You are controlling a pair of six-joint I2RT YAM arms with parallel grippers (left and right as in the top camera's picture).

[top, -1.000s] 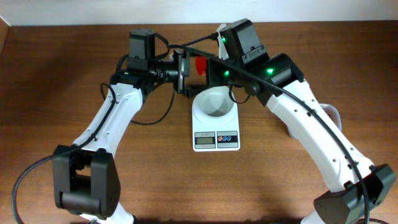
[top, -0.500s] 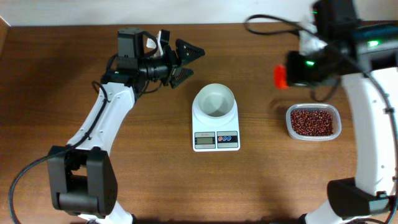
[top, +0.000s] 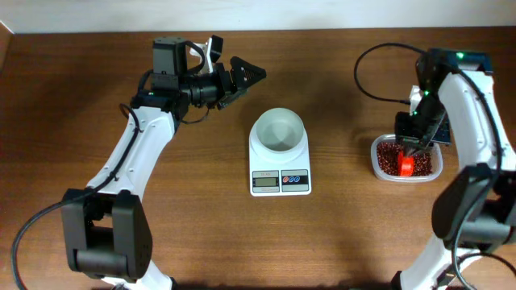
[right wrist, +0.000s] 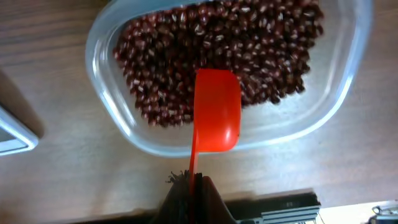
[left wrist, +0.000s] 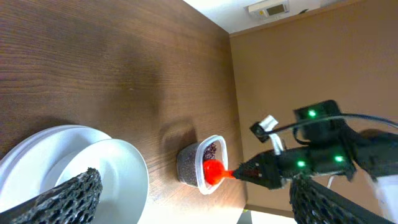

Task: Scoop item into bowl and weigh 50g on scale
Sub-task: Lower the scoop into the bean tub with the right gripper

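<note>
Overhead: one bowl (top: pixel 278 130) is set on one scale (top: pixel 280 180) at centre, its display too small to be read. One tub (top: pixel 376 165) of beans (top: pixel 389 157) is placed at 3 o'clock, and the left gripper (top: pixel 244 83), at 11 o'clock, is spread wide and empty. Left wrist: the bowl is seen at 7 o'clock. Right wrist: one red scoop (right wrist: pixel 216 112) is pinched by its handle in the right gripper (right wrist: pixel 193 182), over the tub.

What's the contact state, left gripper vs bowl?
Apart. The overhead view shows bare table between the open left gripper and the bowl, which sits on the scale.
</note>
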